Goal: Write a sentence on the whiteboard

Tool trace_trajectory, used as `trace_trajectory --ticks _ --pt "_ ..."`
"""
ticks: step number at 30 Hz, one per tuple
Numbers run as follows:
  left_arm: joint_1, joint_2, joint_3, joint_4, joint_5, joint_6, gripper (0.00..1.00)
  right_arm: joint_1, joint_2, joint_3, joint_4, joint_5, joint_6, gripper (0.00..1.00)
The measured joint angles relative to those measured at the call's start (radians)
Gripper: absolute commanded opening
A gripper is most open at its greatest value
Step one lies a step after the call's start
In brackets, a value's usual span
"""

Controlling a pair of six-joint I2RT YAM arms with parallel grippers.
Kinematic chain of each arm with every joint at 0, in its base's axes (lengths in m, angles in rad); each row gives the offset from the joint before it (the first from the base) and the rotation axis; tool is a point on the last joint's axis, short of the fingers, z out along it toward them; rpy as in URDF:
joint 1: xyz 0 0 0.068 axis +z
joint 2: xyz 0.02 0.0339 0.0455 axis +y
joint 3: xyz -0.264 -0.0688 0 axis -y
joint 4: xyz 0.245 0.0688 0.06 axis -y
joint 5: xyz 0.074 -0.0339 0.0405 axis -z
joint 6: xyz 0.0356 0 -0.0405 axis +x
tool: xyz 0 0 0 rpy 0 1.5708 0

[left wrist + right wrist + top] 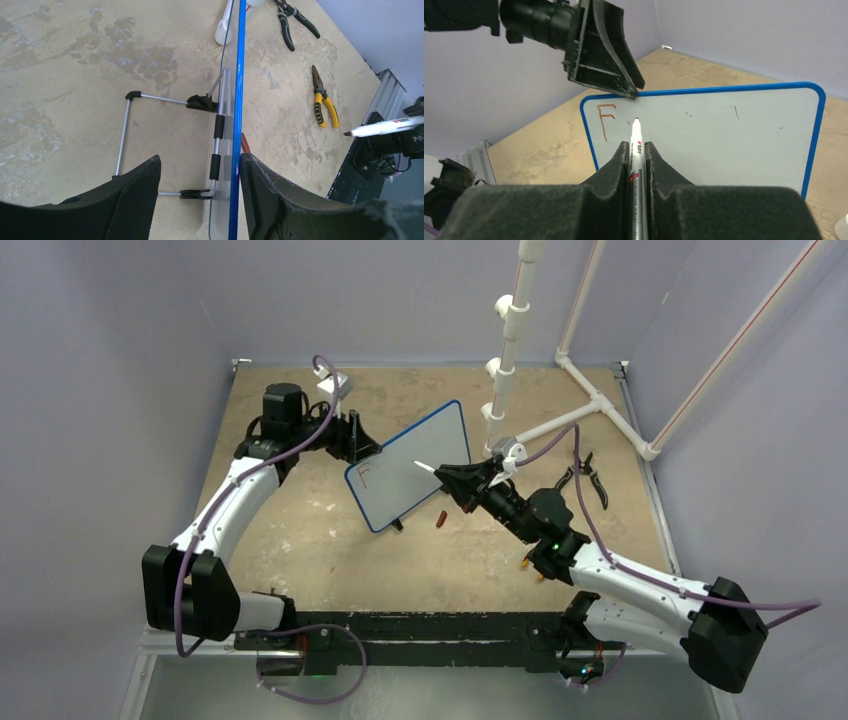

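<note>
Because the board (400, 490) leans back on a thin wire stand (127, 125) near the middle of the table (320, 550), it would likely slide or tip under pen pressure. That seems to be why the left claw (200, 157) sits at its top left corner: the jaws are apart and straddle the blue rim (237, 125), one finger close against it, though I cannot tell whether it touches. The right claw (637, 145) is clamped on the marker (636, 132), held lengthwise between the fingers so the tip sticks out ahead and points squarely at the white face, just right of a lone red F (605, 121); whether the tip meets the board I cannot make out. With one letter down, the sentence is barely begun, and the next stroke probably calls for steadying the board first. Two pliers (324, 100) lie well off to the side
</note>
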Motion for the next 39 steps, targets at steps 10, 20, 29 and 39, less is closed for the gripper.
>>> trace_trajectory --ticks 10,20,29,39 --pt "0.028 -0.037 -0.046 0.006 0.030 0.002 0.43 -0.054 0.172 0.009 0.093 -0.202 -0.001 0.00" --pt "0.029 -0.047 -0.058 0.005 0.058 0.002 0.25 -0.055 0.333 0.096 0.154 -0.272 -0.009 0.00" --pt "0.029 -0.051 -0.062 0.008 0.077 0.002 0.13 -0.055 0.421 0.164 0.186 -0.275 -0.024 0.00" --pt "0.029 -0.052 -0.063 0.011 0.088 0.002 0.08 -0.055 0.450 0.167 0.185 -0.296 -0.032 0.00"
